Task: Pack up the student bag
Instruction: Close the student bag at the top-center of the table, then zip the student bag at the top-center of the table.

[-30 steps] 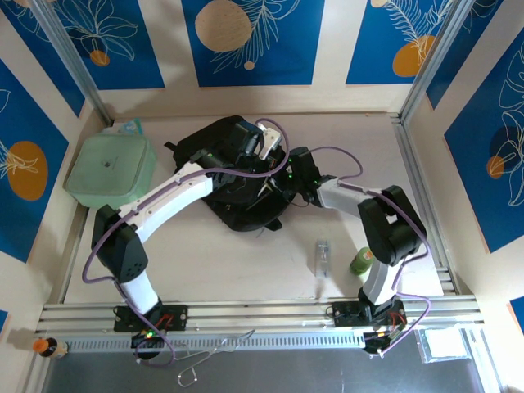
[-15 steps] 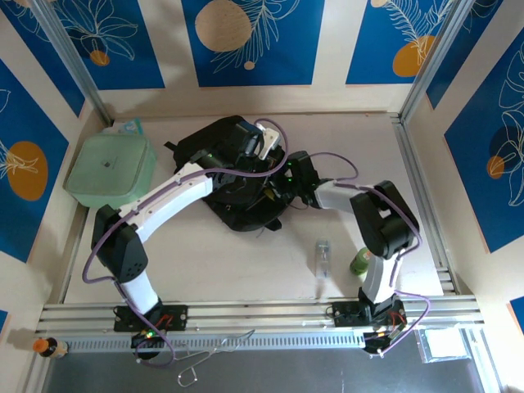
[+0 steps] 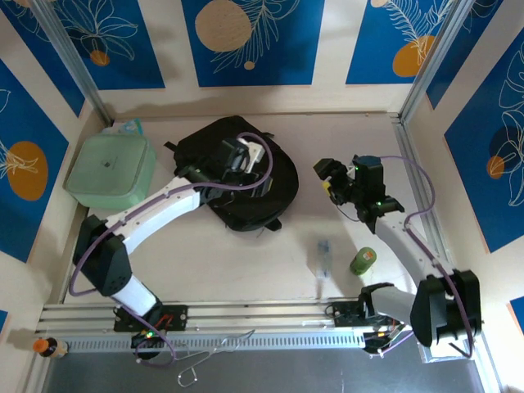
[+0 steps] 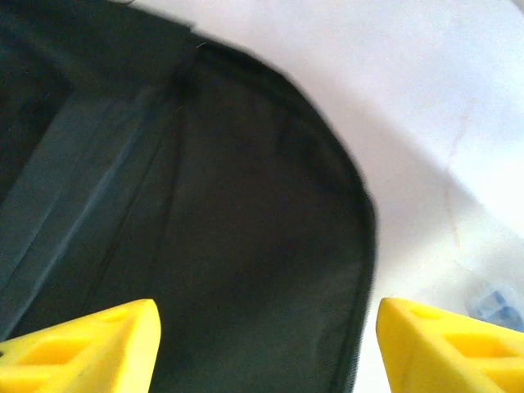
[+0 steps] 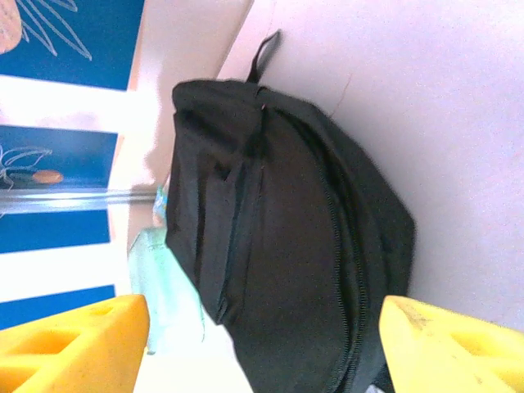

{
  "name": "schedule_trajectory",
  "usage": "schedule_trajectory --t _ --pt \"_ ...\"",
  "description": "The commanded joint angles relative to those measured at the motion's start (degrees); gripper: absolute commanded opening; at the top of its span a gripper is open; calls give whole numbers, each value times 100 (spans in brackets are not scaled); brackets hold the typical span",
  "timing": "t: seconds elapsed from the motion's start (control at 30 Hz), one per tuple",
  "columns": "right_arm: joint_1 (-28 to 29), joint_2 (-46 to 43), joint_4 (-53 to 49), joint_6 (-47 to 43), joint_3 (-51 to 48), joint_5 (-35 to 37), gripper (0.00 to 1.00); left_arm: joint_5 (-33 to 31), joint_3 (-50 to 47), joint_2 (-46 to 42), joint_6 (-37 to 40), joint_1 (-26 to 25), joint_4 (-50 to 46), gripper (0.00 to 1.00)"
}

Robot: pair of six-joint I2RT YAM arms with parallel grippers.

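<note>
Top external | right gripper [image 3: 325, 177] is now hanging clear of the student bag [image 3: 274, 192], jaws spread, empty; left gripper [image 4: 266, 344] is hovering over it, likewise spread | bag is lying mid-table; clear bottle [image 3: 322, 255] and green can [image 3: 362, 260] are probably awaiting packing

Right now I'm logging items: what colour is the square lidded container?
The container is pale green, clearest in the top external view.

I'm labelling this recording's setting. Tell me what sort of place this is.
Probably a lab robot cell, not a classroom: a pale table boxed in by printed blue wall panels, with aluminium rails along its near edge and two robot arms mounted there.
</note>
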Motion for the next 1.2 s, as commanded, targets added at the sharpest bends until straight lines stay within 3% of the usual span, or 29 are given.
schedule_trajectory --t 0.0,0.2,0.4,0.67,0.97,1.17 --pt "0 -153 -719 -512 -15 421 76 -342 -739 -507 -1009 521 228 69" --pt "167 69 -755 -481 105 405 76 469 -2241 -1199 -2392 1636 815 61" --pt "381 272 -666 -403 198 425 76 1279 -2863 -1087 -3145 2235 1604 55" --pt "580 301 -675 -397 251 437 76 1923 -2973 -319 -3932 2260 2374 50" --pt "1121 564 -966 -685 490 661 74 2212 -3053 228 -4383 2217 2977 42" --pt "1673 1017 -1365 -1127 821 882 71 2309 -2990 347 -4507 2190 3156 14"
